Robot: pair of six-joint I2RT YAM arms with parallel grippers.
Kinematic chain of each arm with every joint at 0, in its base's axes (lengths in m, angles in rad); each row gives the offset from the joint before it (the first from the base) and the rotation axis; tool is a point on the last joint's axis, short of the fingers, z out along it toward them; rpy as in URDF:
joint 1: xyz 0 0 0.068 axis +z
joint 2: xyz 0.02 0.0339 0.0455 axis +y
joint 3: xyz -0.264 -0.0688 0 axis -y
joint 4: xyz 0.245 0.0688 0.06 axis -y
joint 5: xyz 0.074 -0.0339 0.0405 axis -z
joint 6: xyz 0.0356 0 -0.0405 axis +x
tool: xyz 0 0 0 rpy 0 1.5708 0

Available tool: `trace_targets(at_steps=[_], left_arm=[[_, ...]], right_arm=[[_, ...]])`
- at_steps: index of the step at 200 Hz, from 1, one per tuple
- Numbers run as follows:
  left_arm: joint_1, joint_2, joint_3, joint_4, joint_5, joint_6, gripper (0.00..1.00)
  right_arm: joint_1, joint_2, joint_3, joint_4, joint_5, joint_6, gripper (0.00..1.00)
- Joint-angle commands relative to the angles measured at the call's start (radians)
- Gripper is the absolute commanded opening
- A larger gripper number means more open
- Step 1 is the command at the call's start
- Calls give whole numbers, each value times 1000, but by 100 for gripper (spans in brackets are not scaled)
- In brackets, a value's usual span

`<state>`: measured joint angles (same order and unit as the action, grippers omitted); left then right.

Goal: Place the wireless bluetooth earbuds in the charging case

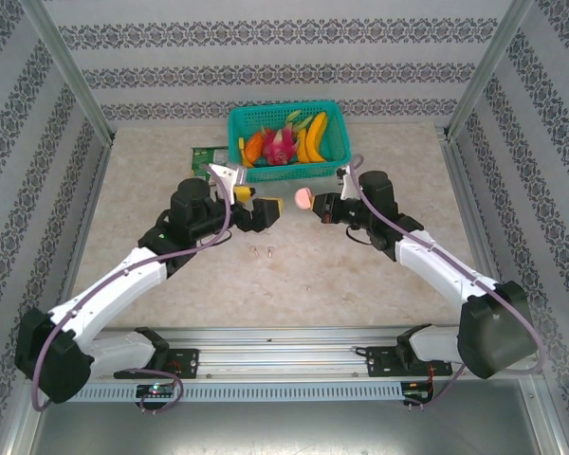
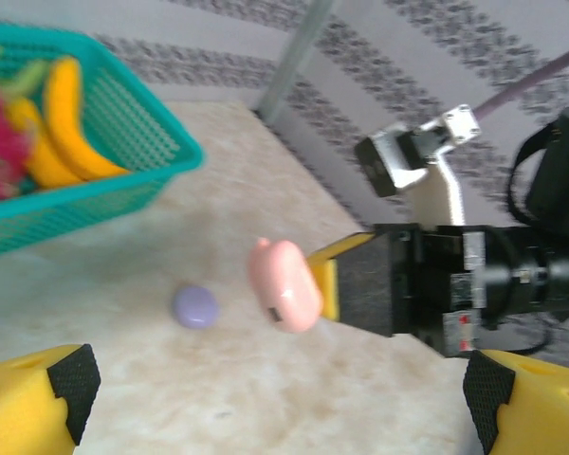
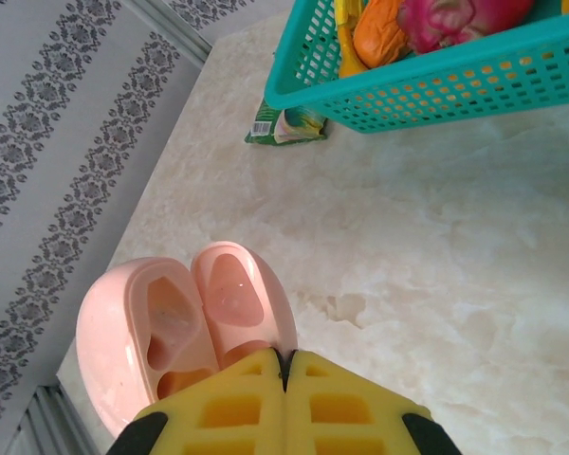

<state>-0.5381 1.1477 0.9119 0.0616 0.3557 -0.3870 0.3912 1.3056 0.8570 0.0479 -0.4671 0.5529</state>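
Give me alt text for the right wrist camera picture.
The right tool pinches an open pink charging case above a pale marbled table. A teal basket of fruit sits at the top.

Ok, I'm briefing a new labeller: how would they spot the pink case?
Find the teal plastic basket at the table's far edge. In front of it, the right arm's tool grips a glossy pink oval case, hinged open; the small round lilac case lies on the tabletop.
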Motion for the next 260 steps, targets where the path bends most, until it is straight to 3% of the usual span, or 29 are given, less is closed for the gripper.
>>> trace_targets(at_steps=[1, 31, 78, 137, 196, 227, 260], left_arm=[[13, -41, 58, -249, -205, 193, 100], [14, -66, 71, -292, -333, 255, 100], [15, 6, 192, -478, -351, 289, 100], [34, 131, 254, -538, -40, 391, 100], [158, 295, 384, -586, 317, 476, 100], [177, 457, 554, -690, 439, 559, 99], [177, 609, 691, -806, 515, 644, 91]], right_arm=[[14, 27, 79, -52, 19, -91, 0], [44, 61, 164, -103, 66, -187, 0], [120, 90, 237, -159, 216, -373, 0], [135, 76, 180, -110, 335, -574, 0], [120, 107, 160, -86, 357, -739, 0], [113, 117, 157, -70, 333, -755, 0], [111, 150, 175, -58, 311, -748, 0]])
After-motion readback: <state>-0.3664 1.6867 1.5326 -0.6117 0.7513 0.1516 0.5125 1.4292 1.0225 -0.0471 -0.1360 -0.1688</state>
